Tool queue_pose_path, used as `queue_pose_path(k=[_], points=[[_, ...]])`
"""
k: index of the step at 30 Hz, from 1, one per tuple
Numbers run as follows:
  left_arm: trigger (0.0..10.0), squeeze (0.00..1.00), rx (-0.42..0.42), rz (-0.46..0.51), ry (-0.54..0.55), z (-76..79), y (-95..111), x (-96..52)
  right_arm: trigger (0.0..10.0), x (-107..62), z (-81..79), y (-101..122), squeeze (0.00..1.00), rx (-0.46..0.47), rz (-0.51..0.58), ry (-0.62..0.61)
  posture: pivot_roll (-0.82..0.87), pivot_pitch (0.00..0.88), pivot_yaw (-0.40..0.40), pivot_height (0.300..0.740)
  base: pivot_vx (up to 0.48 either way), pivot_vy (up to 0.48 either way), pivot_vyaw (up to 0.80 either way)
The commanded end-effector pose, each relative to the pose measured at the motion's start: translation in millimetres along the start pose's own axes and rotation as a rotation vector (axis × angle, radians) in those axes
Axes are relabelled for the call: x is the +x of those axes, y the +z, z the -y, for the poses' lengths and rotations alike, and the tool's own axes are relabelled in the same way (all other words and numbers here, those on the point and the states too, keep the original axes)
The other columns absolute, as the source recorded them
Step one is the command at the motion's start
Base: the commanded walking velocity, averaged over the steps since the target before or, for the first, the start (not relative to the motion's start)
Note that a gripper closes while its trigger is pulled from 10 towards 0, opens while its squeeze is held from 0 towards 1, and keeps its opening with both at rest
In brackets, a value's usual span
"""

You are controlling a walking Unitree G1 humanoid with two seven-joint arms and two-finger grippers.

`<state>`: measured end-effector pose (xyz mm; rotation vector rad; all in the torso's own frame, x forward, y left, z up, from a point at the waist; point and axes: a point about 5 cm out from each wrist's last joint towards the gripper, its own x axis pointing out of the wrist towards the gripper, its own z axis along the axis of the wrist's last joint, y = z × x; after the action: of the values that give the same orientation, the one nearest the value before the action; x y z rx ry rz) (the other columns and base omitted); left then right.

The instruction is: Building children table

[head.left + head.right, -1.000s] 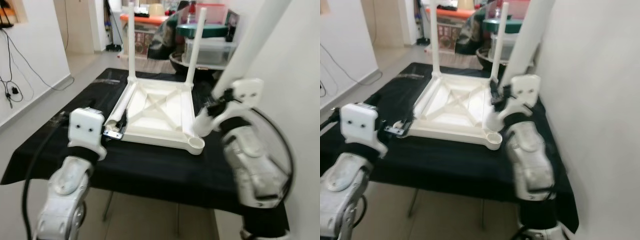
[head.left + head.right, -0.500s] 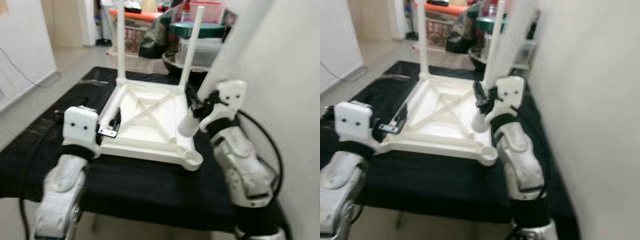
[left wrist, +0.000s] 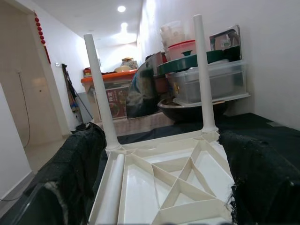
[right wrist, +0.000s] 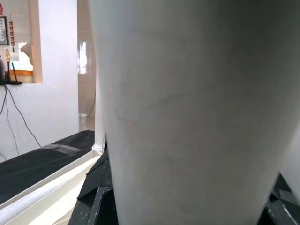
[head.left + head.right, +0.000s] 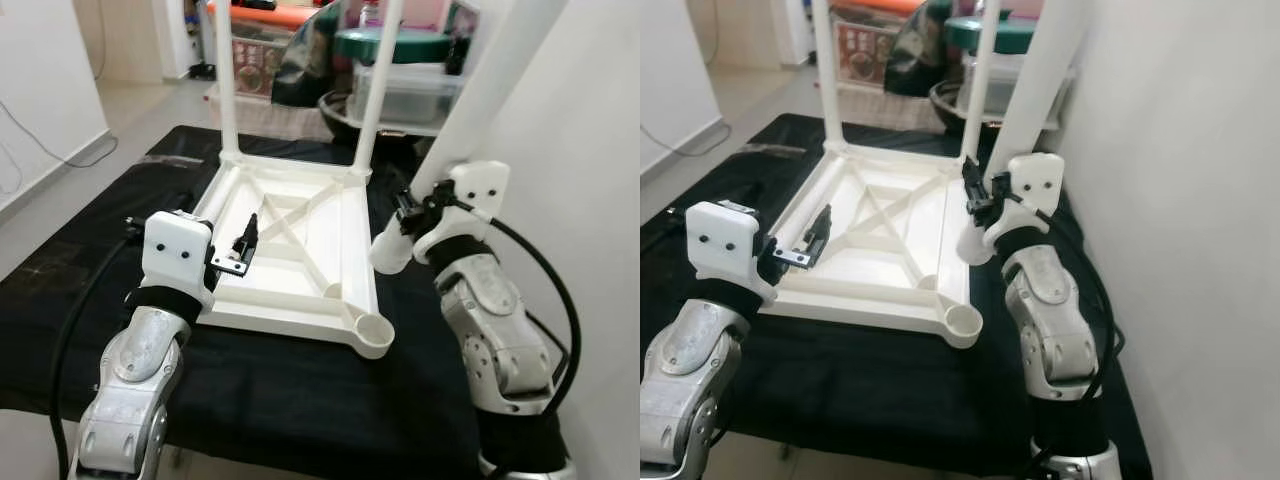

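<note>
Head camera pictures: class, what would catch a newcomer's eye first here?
An upturned white table top lies on a black cloth, with two white legs standing up at its far corners. The right pincer holds a third white leg tilted beside the table's right edge; the left pincer hovers over its left rim.

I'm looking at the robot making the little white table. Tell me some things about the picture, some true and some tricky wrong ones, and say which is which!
1. The white table top lies upside down on the black cloth. True.
2. Four legs already stand up from it. False: two upright legs stand at its far corners.
3. The right gripper holds a white leg. True.
4. The near right corner socket has a leg in it. False: it is empty.
5. The left gripper grips a red cup. False: it is open over the table top.
</note>
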<state>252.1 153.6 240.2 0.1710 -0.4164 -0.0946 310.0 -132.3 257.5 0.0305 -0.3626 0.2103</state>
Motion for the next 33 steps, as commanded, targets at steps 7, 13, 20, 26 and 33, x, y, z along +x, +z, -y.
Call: queue_pose_path(k=[7, 13, 20, 26, 33], points=[[10.0, 0.0, 0.004, -0.043, 0.005, -0.3, -8.3, -0.5, 10.0, 1.9, -0.2, 1.3, 0.0, 0.004, 0.011, 0.005, 0.07, 0.0, -0.115, 0.74, 0.0, 0.0, 0.0], [10.0, 0.0, 0.011, -0.026, -0.007, 0.2, -7.2, 0.2, 10.0, 1.5, 0.3, -0.3, 0.0, 0.003, 0.008, 0.0, 0.07, 0.0, -0.114, 0.74, 0.0, 0.0, 0.0], [10.0, 0.0, -0.007, -0.02, -0.018, 1.3, -6.5, 0.6, 10.0, 1.4, 1.0, -1.2, 0.0, 0.002, 0.006, -0.002, 0.07, 0.0, -0.11, 0.74, 0.0, 0.0, 0.0], [10.0, 0.0, -0.011, -0.015, -0.026, 2.5, -5.5, 0.3, 10.0, 0.5, 1.5, -2.4, 0.0, 0.003, 0.003, -0.005, 0.07, 0.0, -0.112, 0.74, 0.0, 0.0, 0.0], [10.0, 0.0, -0.009, -0.015, -0.027, 1.5, -5.6, 0.0, 10.0, 1.7, -0.8, -3.8, 0.0, 0.006, 0.0, 0.0, 0.07, 0.0, -0.115, 0.74, 0.0, 0.0, 0.0]])
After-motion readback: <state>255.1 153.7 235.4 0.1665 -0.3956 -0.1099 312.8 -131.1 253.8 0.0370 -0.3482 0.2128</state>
